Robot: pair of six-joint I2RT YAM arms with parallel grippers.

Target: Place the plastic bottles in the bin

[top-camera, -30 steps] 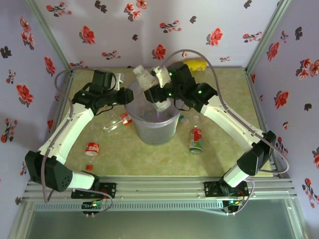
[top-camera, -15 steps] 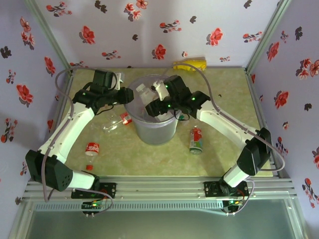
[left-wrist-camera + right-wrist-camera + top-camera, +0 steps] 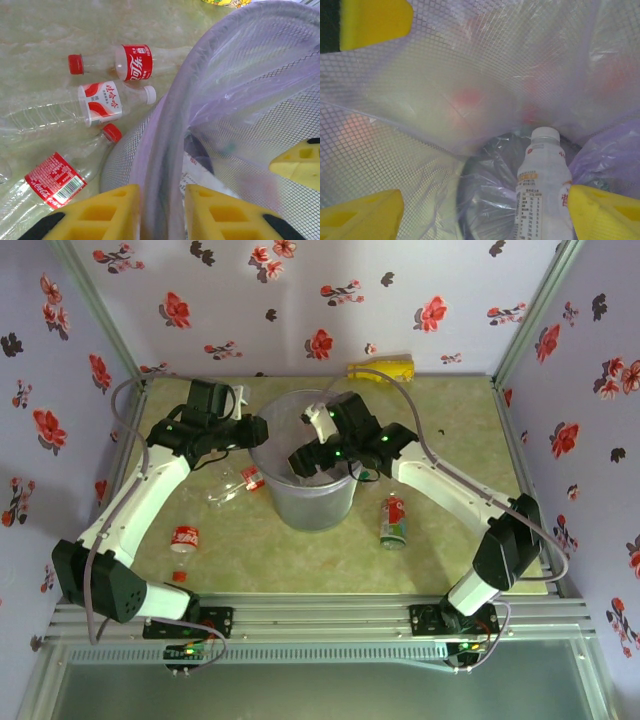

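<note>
The bin (image 3: 318, 505) stands mid-table, lined with a lilac bag. My left gripper (image 3: 256, 430) is shut on its left rim (image 3: 162, 165), one yellow pad (image 3: 100, 215) outside and the other inside. My right gripper (image 3: 312, 445) reaches down into the bin's mouth, open (image 3: 485, 220), its pads far apart. A white-capped bottle (image 3: 542, 190) lies at the bin's bottom, beside the right pad (image 3: 605, 215). Three plastic bottles (image 3: 131, 62) (image 3: 100, 102) (image 3: 55, 180) lie on the table left of the bin. A yellow packet (image 3: 382, 370) lies at the back wall.
One red-labelled bottle (image 3: 394, 520) lies right of the bin and another (image 3: 185, 538) at the front left, with its red cap (image 3: 180, 576) on. Flowered walls close in the table on three sides.
My right gripper has dropped from above the bin into its mouth and opened; the white bottle it carried is now at the bottom. The left gripper has stayed on the rim.
</note>
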